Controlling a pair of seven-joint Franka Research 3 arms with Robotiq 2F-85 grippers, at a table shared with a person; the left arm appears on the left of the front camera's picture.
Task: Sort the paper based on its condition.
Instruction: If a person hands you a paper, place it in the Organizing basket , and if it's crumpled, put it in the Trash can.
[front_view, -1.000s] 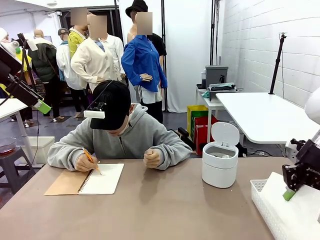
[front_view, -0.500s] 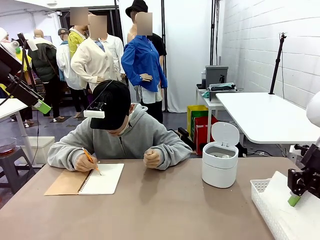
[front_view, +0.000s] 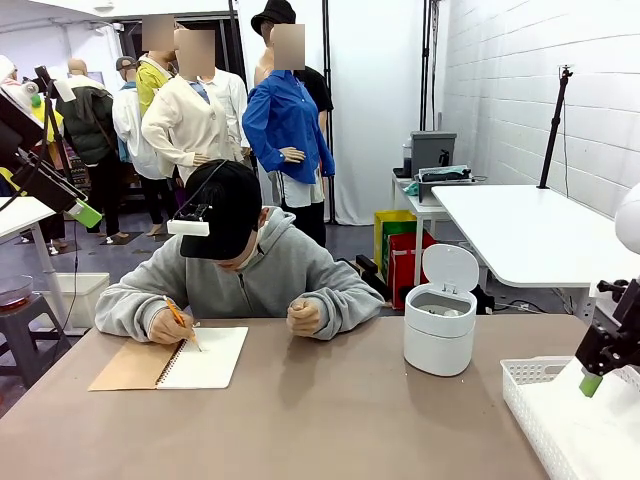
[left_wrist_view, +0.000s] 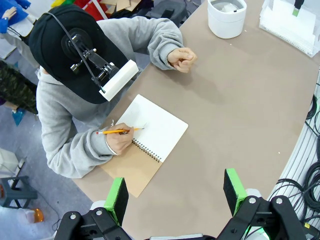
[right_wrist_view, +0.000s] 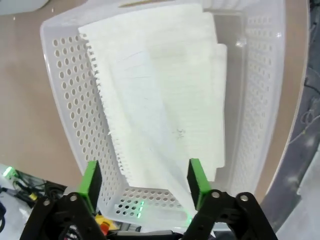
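Several white paper (right_wrist_view: 165, 85) sheets with torn, perforated edges lie overlapping inside the white lattice basket (right_wrist_view: 65, 75). My right gripper (right_wrist_view: 144, 180) hangs open just above them, nothing between its green pads. In the front view that gripper (front_view: 595, 380) is over the basket (front_view: 530, 385) at the table's right edge, with the paper (front_view: 580, 435) under it. My left gripper (left_wrist_view: 175, 195) is open high above the table, looking down on the person writing in a notebook (left_wrist_view: 155, 132). The basket (left_wrist_view: 290, 22) lies far off in that view.
Across the table a person holds a pencil (front_view: 182, 318) on the open spiral notebook (front_view: 205, 358), the other hand (front_view: 305, 317) a fist on the table. A small white bin (front_view: 440, 330) with its lid up stands right of centre. Bare brown tabletop (front_view: 330, 420) lies between.
My right gripper has opened and drifted right. The sheet it held up has dropped lower but still slants up from the pile. The person keeps writing.
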